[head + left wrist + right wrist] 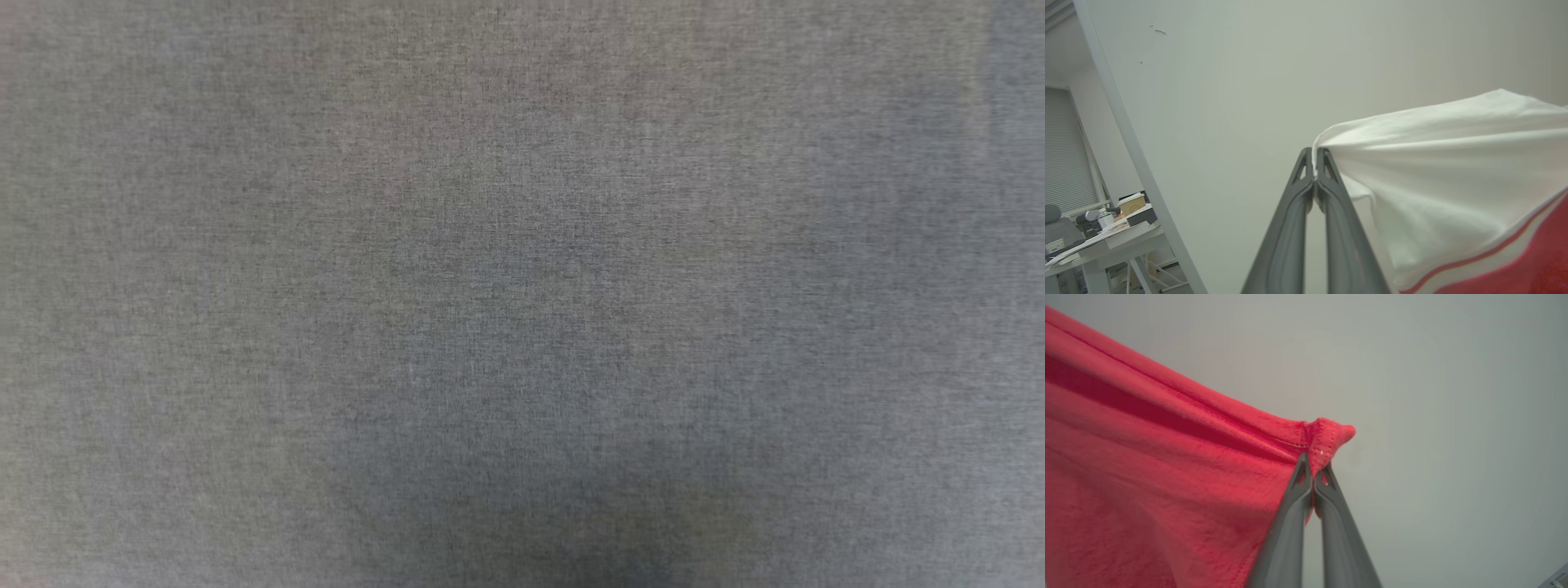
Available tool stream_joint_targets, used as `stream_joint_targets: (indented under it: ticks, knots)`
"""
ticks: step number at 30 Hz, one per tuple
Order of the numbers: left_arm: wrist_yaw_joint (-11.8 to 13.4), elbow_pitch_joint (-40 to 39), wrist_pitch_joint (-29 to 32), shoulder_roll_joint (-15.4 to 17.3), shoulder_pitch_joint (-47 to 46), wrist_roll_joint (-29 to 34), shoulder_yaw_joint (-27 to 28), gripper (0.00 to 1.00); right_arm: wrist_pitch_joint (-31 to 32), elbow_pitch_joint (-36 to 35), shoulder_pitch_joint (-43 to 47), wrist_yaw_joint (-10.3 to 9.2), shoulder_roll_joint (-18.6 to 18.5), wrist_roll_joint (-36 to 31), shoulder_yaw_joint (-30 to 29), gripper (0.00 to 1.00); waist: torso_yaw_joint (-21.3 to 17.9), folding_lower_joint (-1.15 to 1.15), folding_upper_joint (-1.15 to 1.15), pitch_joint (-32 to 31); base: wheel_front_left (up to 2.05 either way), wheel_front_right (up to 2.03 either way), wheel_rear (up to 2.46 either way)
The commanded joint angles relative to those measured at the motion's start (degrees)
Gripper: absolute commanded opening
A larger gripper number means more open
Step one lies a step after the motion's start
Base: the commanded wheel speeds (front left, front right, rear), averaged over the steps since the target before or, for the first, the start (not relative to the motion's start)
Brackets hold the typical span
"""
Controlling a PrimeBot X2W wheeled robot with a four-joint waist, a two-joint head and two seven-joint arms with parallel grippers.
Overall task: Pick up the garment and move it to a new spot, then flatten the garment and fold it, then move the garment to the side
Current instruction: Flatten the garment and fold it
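The soft short-sleeved T-shirt (1445, 171) was white at the sleeve, red-and-white striped along its trim, and plain red in the body. My long fingers (1290, 228) were dark grey.

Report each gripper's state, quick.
Left gripper: shut on the garment, pinching its white sleeve edge.
Right gripper: shut on the garment, pinching a red hem corner.

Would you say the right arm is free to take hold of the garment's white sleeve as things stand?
Probably not: the right gripper is shut on a red hemmed corner of the garment, and the left gripper pinches the white sleeve.
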Motion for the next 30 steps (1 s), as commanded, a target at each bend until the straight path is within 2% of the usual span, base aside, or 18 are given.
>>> stream_joint_targets:
  ticks: [1,5,11,22,30]
  knots:
    - [0.1,2.24,-1.95,0.17,-1.09,0.5,0.31,0.0,-1.38,2.36,-0.33,-0.54,-0.16,-1.34,-0.99,0.0,0.65,-0.01,0.0,2.03,0.0,0.0,0.0]
    - [-0.94,6.0,-4.82,-2.44,1.79,-0.23,-0.95,0.0,-5.0,5.91,0.83,-0.54,1.68,-2.39,-0.51,0.0,1.47,-0.01,0.0,2.38,0.0,0.0,0.0]
    - [-1.54,6.19,-6.46,-5.68,11.04,-1.5,-1.79,0.0,-9.37,8.74,6.41,-0.54,3.21,-1.77,1.28,0.0,2.34,-0.01,0.0,1.27,0.0,0.0,0.0]
    - [-0.58,-4.45,-6.56,-9.7,36.52,-3.12,1.34,0.0,-15.54,9.57,20.52,-0.54,4.68,3.79,6.61,0.0,3.16,-0.01,0.0,-6.07,0.0,0.0,0.0]
    - [-0.63,-7.95,-6.57,-11.65,56.06,-3.29,0.69,0.0,-16.37,9.79,33.76,-0.54,3.42,9.49,11.81,0.0,4.4,-0.01,0.0,-13.78,0.0,0.0,0.0]
